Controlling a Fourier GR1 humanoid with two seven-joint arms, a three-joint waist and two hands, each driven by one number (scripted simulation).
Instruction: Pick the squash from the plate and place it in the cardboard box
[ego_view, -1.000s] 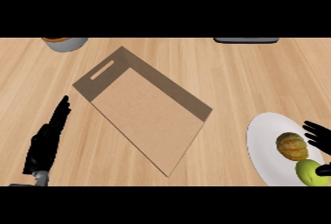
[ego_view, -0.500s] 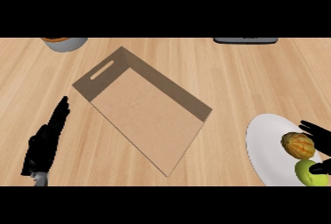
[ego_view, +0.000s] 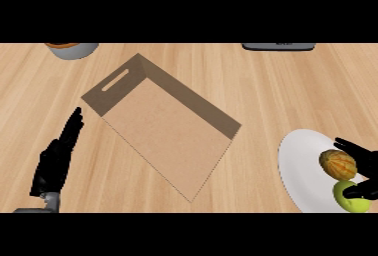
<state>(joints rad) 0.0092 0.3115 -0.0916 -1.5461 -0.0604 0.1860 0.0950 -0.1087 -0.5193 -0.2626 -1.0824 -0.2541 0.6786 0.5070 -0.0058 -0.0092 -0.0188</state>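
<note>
Head view: squash (ego_view: 339, 165), orange-tan, lies on white plate (ego_view: 304, 167) at right edge, above green fruit (ego_view: 350, 199). Right hand (ego_view: 363, 159) open at squash. Open cardboard box (ego_view: 164, 124) centre. Left hand (ego_view: 57, 156) rests lower left, fingers straight, pressed together.

The left hand (ego_view: 55, 160) is black all over, long and narrow, with slim fingers that end in thin tips; it shows to the left of the cardboard box (ego_view: 166, 127). Below its wrist there is a short grey piece of forearm (ego_view: 46, 202), round like a tube, with a lighter grey band at the bottom. The right hand (ego_view: 363, 165) is also black, far to the right of the box, and only some dark, thick fingers of it are visible.
</note>
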